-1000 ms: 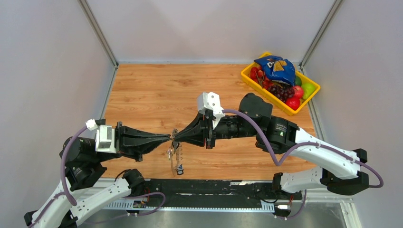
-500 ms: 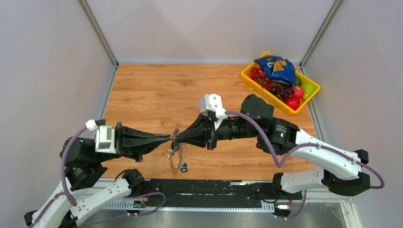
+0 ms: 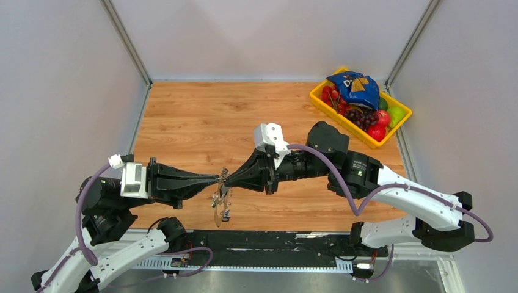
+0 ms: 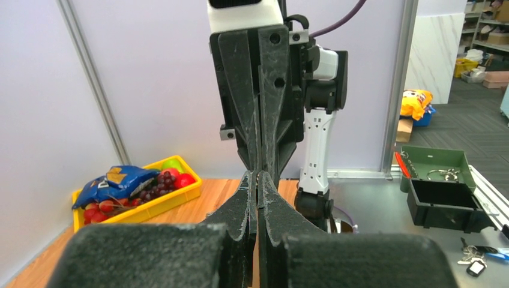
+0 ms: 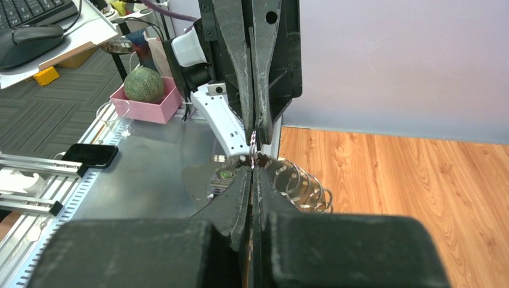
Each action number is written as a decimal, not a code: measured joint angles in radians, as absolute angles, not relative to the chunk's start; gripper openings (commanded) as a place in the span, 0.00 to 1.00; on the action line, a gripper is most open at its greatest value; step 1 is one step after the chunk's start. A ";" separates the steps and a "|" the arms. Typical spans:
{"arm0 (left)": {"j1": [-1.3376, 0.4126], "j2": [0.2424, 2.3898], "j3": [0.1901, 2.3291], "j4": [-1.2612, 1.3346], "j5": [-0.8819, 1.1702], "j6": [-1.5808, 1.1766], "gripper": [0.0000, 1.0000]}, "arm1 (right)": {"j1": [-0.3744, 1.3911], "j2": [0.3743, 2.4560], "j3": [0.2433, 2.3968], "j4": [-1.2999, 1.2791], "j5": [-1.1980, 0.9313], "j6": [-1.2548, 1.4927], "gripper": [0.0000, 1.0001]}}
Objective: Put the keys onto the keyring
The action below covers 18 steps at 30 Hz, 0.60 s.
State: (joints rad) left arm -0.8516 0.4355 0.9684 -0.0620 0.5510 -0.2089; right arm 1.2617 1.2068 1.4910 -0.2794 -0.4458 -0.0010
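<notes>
My left gripper (image 3: 218,178) and right gripper (image 3: 225,177) meet tip to tip above the near middle of the table, both with jaws pressed together. The keyring (image 3: 218,204), a thin silver hoop, hangs from that meeting point and appears motion-blurred in the right wrist view (image 5: 300,186). Small keys (image 3: 225,213) dangle on it. A thin metal edge shows between the left fingers (image 4: 246,198), which seem to pinch the ring's top. The right fingertips (image 5: 246,180) pinch a tiny silver piece, part of the ring, against the left tips. The exact contact is too small to see.
A yellow basket (image 3: 322,101) with fruit and a blue chip bag stands at the far right corner. Grey walls close off the left, right and back of the wooden table (image 3: 195,122). A black rail (image 3: 275,241) runs along the near edge.
The hanging keyring swung to the right, then back to the left under the fingertips. The right gripper shifted slightly left and down. The left gripper barely moved.
</notes>
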 measured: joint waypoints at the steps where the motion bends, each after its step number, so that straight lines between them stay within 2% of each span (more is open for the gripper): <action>1: -0.852 0.435 0.968 -0.059 0.553 -0.211 0.00 | 1.262 1.209 1.491 -0.281 -0.450 -0.002 0.01; 12: -0.852 0.442 0.968 -0.041 0.588 -0.223 0.00 | 1.262 1.266 1.562 -0.382 -0.491 -0.054 0.02; 18: -0.852 0.442 0.968 -0.037 0.598 -0.223 0.00 | 1.262 1.285 1.579 -0.398 -0.511 -0.058 0.14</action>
State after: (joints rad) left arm -0.8516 0.4423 0.9684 -0.0368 0.5980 -0.2234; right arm 1.2621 1.2846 1.5787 -0.3985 -0.5110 -0.0582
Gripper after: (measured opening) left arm 0.009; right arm 0.085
